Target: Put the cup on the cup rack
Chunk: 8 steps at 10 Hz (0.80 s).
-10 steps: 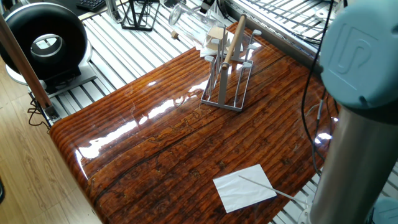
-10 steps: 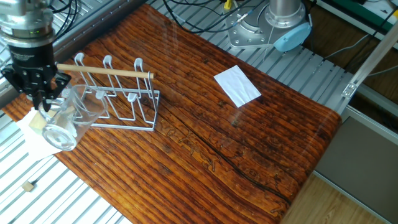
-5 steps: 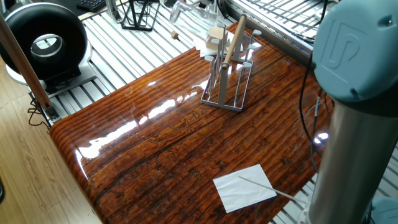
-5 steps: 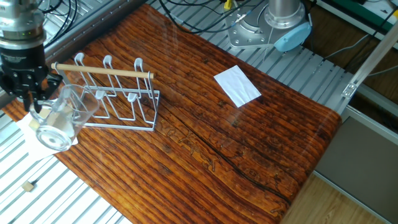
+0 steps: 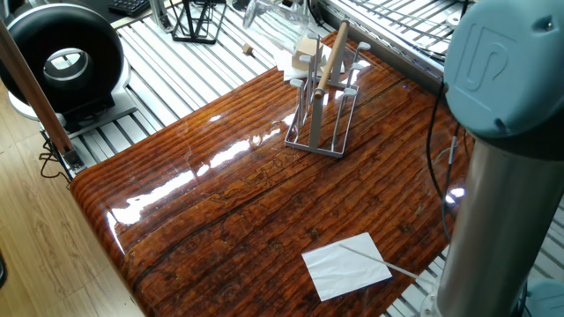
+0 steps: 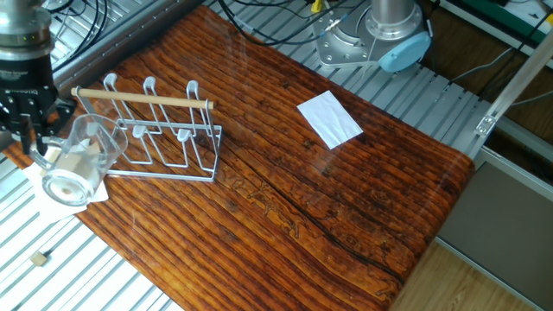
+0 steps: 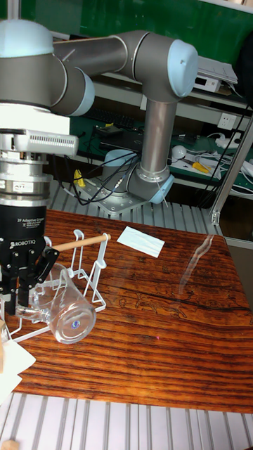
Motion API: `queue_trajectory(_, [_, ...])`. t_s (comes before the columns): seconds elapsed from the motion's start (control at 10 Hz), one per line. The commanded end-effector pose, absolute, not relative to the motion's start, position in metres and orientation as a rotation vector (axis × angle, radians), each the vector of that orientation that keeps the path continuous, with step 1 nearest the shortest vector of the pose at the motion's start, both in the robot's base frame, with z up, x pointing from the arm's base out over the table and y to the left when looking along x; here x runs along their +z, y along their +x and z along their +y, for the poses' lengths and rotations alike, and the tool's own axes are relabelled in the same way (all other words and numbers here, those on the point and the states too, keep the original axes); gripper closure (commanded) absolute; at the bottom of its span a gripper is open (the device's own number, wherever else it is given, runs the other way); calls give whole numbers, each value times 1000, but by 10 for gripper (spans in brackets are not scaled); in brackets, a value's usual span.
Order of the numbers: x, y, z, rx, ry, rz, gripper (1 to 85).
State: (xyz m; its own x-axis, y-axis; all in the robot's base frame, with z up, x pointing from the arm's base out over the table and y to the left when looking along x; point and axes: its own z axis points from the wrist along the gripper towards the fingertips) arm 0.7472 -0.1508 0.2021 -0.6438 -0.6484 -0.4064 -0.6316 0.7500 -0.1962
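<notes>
At tabletop corner: cup rack (image 6: 160,130), pegs free.
Jaws: gripper (image 7: 21,295) pinching cup (image 7: 65,312) handle.
Cup tilt: sideways, likely for pegging.

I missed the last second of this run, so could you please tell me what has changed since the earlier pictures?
The gripper, still shut on the cup, has carried it away from the rack, toward the table's edge and the white paper there, tilted as before. The rack and the white sheet have not moved.
</notes>
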Motion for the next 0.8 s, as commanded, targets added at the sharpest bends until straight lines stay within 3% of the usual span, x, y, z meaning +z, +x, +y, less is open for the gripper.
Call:
queue_trajectory(0.0, [215,750,-144,17,-967,2412,847])
queue_trajectory(0.7, [210,740,-158,110,-994,2331,847])
